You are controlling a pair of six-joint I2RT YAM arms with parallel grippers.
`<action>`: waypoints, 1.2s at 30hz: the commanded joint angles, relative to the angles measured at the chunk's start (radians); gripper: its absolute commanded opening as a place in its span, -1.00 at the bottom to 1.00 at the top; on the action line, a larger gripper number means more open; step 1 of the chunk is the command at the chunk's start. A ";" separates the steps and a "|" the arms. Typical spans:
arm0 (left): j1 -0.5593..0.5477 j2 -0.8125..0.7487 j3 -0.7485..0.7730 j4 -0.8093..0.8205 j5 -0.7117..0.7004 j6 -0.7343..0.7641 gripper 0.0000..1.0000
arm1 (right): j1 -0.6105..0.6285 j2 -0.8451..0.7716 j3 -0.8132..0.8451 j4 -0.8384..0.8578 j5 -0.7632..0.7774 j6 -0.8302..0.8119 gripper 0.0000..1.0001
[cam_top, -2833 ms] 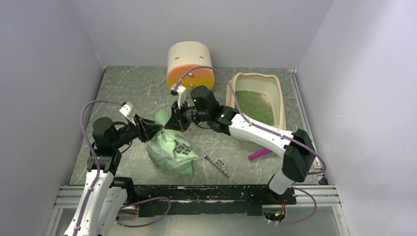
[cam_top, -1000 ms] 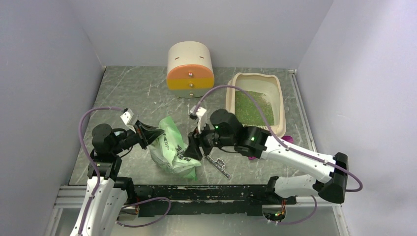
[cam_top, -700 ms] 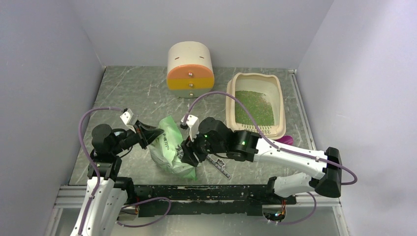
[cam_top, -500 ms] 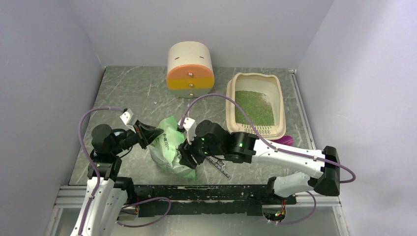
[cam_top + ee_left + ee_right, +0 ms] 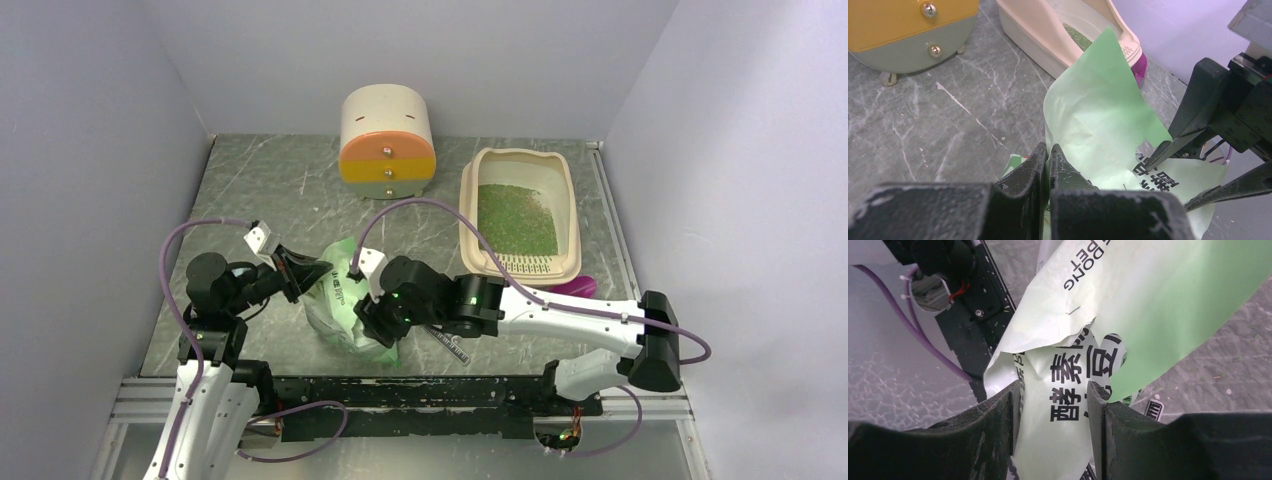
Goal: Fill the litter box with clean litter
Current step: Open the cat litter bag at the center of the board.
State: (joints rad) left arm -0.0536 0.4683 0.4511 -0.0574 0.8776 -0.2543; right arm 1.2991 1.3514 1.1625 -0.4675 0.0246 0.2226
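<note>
The beige litter box [image 5: 467, 212] stands at the back right with clean litter [image 5: 515, 215] spread over its floor; its near corner [image 5: 1048, 35] also shows in the left wrist view. A green printed bag [image 5: 345, 300] lies front centre. My left gripper [image 5: 312, 268] is shut on the bag's raised top flap [image 5: 1098, 120], the sheet pinched at the fingertips of that gripper [image 5: 1048, 150]. My right gripper [image 5: 375, 325] reaches in from the right. Its fingers are on both sides of the bag's lower printed bulge [image 5: 1063, 390], and the right gripper [image 5: 1054, 390] is half open around it.
A round beige-and-orange drawer unit [image 5: 387, 145] stands at the back centre. A magenta scoop [image 5: 572, 286] lies by the litter box's near end. A black patterned strip [image 5: 450, 345] lies right of the bag. Walls enclose three sides.
My right arm swung down from the bag's top toward the front, then slid left onto the bag's lower part. The left gripper held the flap in place.
</note>
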 commanded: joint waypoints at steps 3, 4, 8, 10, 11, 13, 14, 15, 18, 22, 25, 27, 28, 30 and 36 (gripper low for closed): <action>-0.011 -0.026 0.024 0.059 0.028 -0.010 -0.90 | 0.033 0.026 0.051 -0.072 0.097 -0.053 0.05; -0.011 -0.026 0.024 0.059 0.027 -0.010 -0.91 | 0.043 0.027 0.056 -0.078 0.123 -0.056 0.05; -0.011 -0.030 0.026 0.059 0.024 -0.008 -0.91 | 0.089 0.045 0.088 -0.111 0.231 -0.083 0.06; -0.011 -0.031 0.026 0.037 0.022 -0.008 -0.91 | 0.114 0.055 0.097 -0.116 0.290 -0.100 0.08; -0.011 -0.032 0.025 0.036 0.021 -0.008 -0.90 | 0.129 0.063 0.101 -0.121 0.337 -0.098 0.07; -0.011 -0.030 0.026 0.036 0.021 -0.007 -0.90 | 0.138 0.087 0.105 -0.138 0.401 -0.091 0.03; -0.011 -0.030 0.026 0.035 0.021 -0.006 -0.90 | 0.141 0.090 0.100 -0.141 0.419 -0.090 -0.02; -0.011 -0.031 0.026 0.034 0.021 -0.006 -0.91 | 0.141 0.090 0.094 -0.137 0.434 -0.084 -0.09; -0.011 -0.031 0.026 0.036 0.021 -0.007 -0.91 | 0.142 0.069 0.063 -0.102 0.465 -0.068 -0.25; -0.011 -0.032 0.024 0.036 0.020 -0.008 -0.90 | 0.142 0.042 0.047 -0.067 0.511 -0.052 -0.42; -0.011 -0.031 0.025 0.037 0.023 -0.008 -0.91 | 0.142 0.029 0.035 -0.037 0.512 -0.052 -0.63; -0.012 -0.029 0.026 0.036 0.023 -0.007 -0.90 | 0.142 0.031 0.032 -0.026 0.501 -0.049 -0.77; -0.011 -0.031 0.027 0.035 0.023 -0.007 -0.91 | 0.143 0.035 0.035 -0.025 0.499 -0.041 -0.86; -0.011 -0.030 0.025 0.036 0.023 -0.008 -0.91 | 0.142 0.040 0.033 -0.015 0.497 -0.032 -1.00; -0.011 -0.030 0.025 0.037 0.024 -0.008 -0.90 | 0.141 0.053 0.029 0.015 0.463 0.000 -0.64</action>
State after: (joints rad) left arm -0.0547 0.4599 0.4511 -0.0818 0.8536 -0.2501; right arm 1.4460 1.4040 1.2018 -0.5144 0.4866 0.1982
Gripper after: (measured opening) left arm 0.057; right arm 0.090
